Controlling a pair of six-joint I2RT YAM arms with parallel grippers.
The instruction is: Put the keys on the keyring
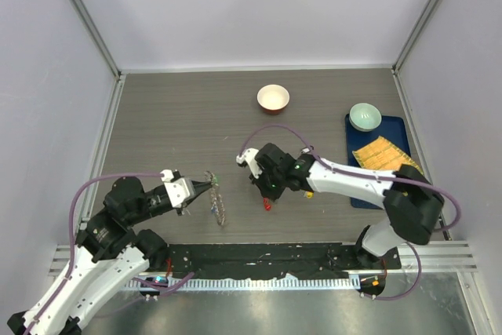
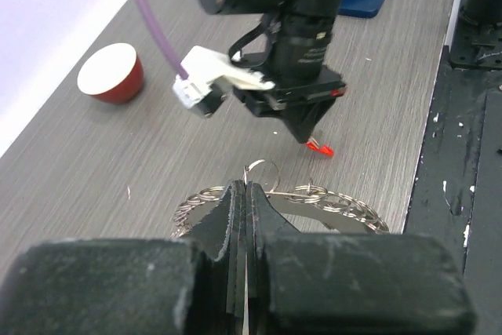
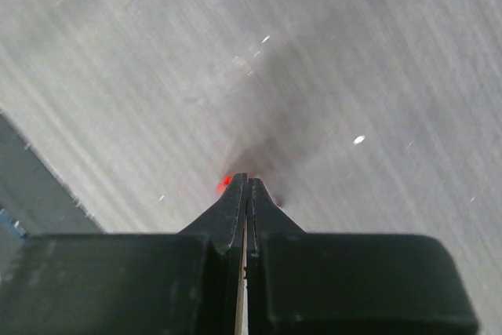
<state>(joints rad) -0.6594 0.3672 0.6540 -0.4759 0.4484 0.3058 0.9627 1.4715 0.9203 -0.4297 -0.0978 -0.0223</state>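
- Near the table's (image 1: 180, 115) front edge, the left gripper (image 1: 209, 185) is clenched on the rim of the keyring (image 1: 217, 200), which shows almost edge-on from above, so it seems to be held up on its side.
- Just right of it, apart from the ring, the right gripper (image 2: 311, 135) is shut but empty over the red-headed key (image 2: 320, 147). The red head peeks out past the fingertips, on the wood.
- Judged progress: ring is in hand, but the first key is not, and threading is not yet done.
- A yellowish speck (image 1: 308, 193) under the right arm may be another key. Whether any key already hangs on the ring is too small to tell.
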